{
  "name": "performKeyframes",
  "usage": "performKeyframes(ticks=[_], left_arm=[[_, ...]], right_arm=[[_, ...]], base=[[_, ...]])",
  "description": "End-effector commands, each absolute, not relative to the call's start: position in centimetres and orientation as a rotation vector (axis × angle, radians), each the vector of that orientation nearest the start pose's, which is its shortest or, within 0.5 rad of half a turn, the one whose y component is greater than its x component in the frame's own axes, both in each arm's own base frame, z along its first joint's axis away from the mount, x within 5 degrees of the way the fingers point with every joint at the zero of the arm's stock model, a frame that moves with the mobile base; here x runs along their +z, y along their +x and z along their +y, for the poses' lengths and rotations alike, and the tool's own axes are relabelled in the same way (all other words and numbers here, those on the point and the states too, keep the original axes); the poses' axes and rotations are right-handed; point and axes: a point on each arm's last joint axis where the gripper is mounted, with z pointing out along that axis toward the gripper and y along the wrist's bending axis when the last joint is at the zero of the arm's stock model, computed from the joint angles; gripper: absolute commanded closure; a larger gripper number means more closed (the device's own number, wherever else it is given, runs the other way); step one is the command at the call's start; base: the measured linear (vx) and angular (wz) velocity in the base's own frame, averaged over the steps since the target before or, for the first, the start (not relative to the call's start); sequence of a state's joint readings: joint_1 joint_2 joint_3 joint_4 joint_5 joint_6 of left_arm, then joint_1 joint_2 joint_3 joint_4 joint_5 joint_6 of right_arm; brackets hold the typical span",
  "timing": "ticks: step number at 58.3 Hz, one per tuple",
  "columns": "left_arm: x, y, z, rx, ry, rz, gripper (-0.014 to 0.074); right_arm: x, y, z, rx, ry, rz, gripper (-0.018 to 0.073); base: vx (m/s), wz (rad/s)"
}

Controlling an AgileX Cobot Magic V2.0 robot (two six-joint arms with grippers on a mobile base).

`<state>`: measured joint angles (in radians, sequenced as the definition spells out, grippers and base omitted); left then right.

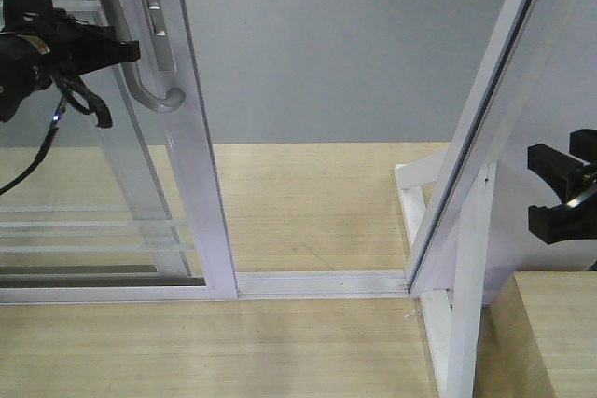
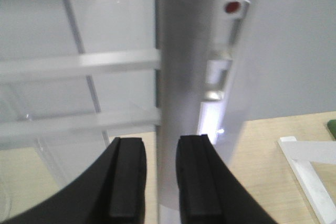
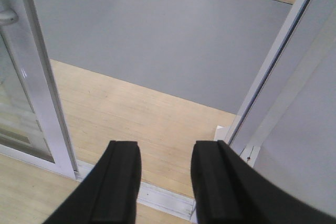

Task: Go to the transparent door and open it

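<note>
Left tool (image 2: 158,182) parted, straddling transparent door (image 2: 181,77) stile.

Transparent door (image 1: 201,193): white-framed glass panel, thin horizontal bars, curved grey handle (image 1: 154,76); upright, slid leftward, doorway open beside it.

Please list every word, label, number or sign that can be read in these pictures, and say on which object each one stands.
There is no readable text in any view.
The lock plate on the transparent door carries no lettering that can be seen.
The red dot on the door stile is only a mark, not a character.
The left end effector and the right end effector show no labels.
</note>
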<state>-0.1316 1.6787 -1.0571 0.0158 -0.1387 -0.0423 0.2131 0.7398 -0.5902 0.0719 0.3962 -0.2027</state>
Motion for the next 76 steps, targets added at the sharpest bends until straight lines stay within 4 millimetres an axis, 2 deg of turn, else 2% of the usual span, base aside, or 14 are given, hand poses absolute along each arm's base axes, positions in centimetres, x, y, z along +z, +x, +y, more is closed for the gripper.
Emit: performKeyframes(ticks=[1,13,24,32,39,65,70,76], left_arm=[[29.5,35.8,-5.2,-0.138,0.09,1.77,0.0302],[30.3,30.3,-4.6,-0.143,0.097,1.747,0.0302],[31.7,24.4,-3.7,-0.151,0.09,1.621,0.0302],[31.6,21.7,-3.3,-0.155,0.085,1.589,0.0302],[31.3,20.8,-3.2,-0.155,0.085,1.585,0.0304],[30.4,20.3,-3.1,-0.145,0.096,1.602,0.0319],[30.0,19.3,-3.0,-0.147,0.096,1.588,0.0401],[30.6,16.8,-2.6,-0.14,0.098,1.508,0.0599]], right_arm=[[32.5,15.0,3.3,0.06,-0.352,1.885,0.0237],[32.5,15.0,3.3,0.062,-0.35,1.885,0.0237],[32.4,15.0,3.4,0.066,-0.348,1.887,0.0239],[32.4,14.9,3.4,0.068,-0.348,1.892,0.0239],[32.4,14.9,3.4,0.068,-0.348,1.893,0.0239],[32.4,14.9,3.4,0.068,-0.348,1.893,0.0239],[32.4,14.9,3.4,0.068,-0.348,1.893,0.0239],[32.4,14.9,3.4,0.068,-0.348,1.893,0.0239]], base=[[0.0,0.0],[0.0,0.0],[0.0,0.0],[0.0,0.0],[0.0,0.0],[0.0,0.0],[0.0,0.0],[0.0,0.0]])
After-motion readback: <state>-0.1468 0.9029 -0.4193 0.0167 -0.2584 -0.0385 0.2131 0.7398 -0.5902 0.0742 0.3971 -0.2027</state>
